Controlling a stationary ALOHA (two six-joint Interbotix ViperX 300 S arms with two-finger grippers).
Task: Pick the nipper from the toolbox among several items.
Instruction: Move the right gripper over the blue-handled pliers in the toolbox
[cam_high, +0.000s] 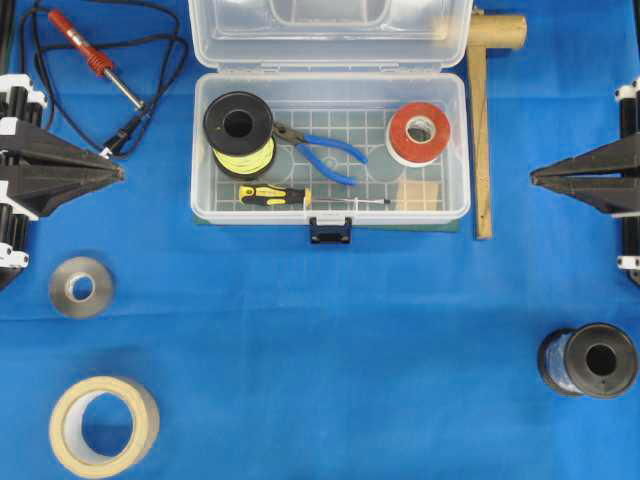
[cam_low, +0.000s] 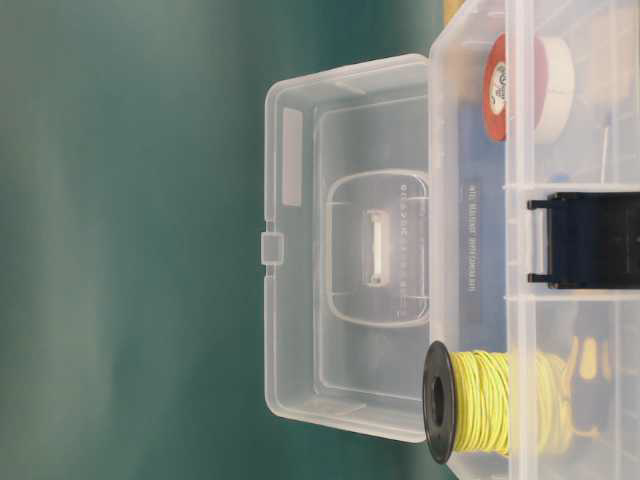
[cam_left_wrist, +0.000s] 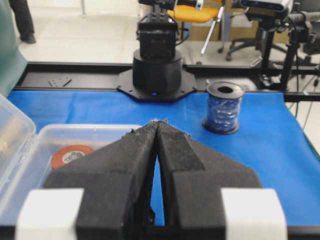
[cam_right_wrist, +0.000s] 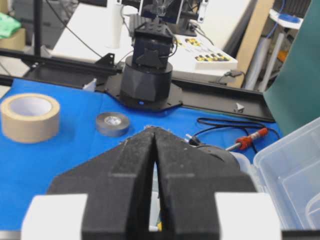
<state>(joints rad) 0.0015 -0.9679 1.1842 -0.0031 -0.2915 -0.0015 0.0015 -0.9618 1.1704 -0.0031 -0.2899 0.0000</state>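
The clear toolbox (cam_high: 200, 150) stands open at the back middle, with its lid (cam_high: 330, 30) folded back. The blue-handled nipper (cam_high: 322, 150) lies flat in its middle, jaws pointing toward the black spool of yellow wire (cam_high: 240, 132). A red tape roll (cam_high: 418, 132), a yellow-and-black screwdriver (cam_high: 275, 194) and a tan block (cam_high: 420, 193) also lie inside. My left gripper (cam_high: 118, 172) is shut and empty, left of the box. My right gripper (cam_high: 535, 178) is shut and empty, right of it. The nipper does not show in either wrist view.
A red-handled soldering iron (cam_high: 95, 55) with a black cord lies at the back left. A grey tape roll (cam_high: 81, 287) and a beige tape roll (cam_high: 104, 425) sit at the front left. A blue wire spool (cam_high: 590, 360) sits at the front right. A wooden mallet (cam_high: 485, 120) lies beside the box.
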